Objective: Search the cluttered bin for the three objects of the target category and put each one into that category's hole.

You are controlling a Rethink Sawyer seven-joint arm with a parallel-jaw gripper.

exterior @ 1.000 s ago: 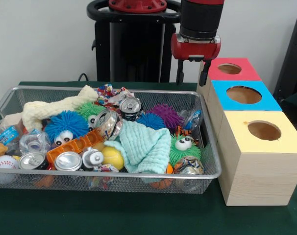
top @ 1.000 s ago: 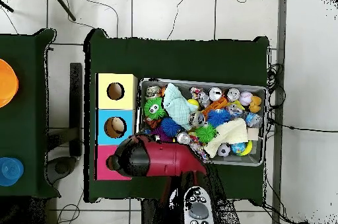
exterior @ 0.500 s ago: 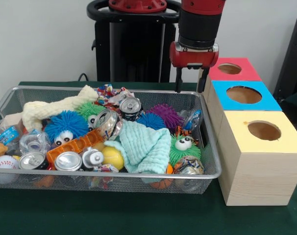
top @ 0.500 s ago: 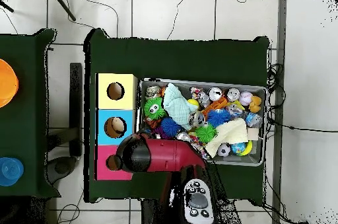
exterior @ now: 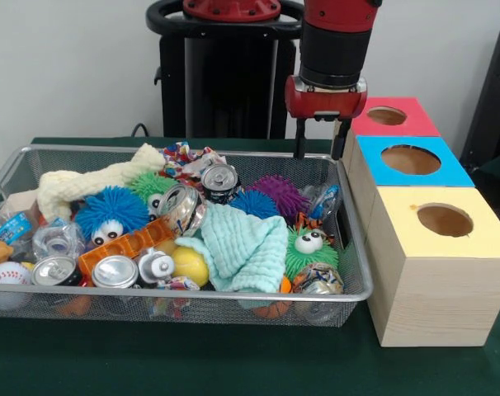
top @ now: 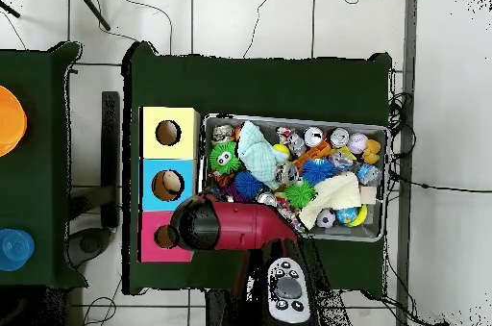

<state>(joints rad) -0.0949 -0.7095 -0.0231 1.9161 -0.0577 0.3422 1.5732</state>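
- My hand (exterior: 320, 148) hangs above the far right corner of the wire basket (exterior: 233, 294), just beside the red box (exterior: 390, 124); its two fingers (exterior: 300, 140) point down, spread apart, with nothing between them.
- From overhead, my red arm (top: 235, 226) hides the hand and covers the basket's edge next to the red box.
- Three boxes stand in a row to the right of the basket on the green table (exterior: 192, 363): red, blue (exterior: 411, 169) and yellow (exterior: 440, 247), each with a round hole in its top.
- The basket is full of mixed things: several drink cans, such as one (exterior: 221, 180) near the back and one (exterior: 114, 272) at the front rail.
- Fuzzy balls with eyes lie among them, a blue one (exterior: 110, 213) and a green one (exterior: 309, 247).
- A mint cloth (exterior: 246, 247) is draped across the middle, and a cream knitted cloth (exterior: 93, 183) lies at the back left.
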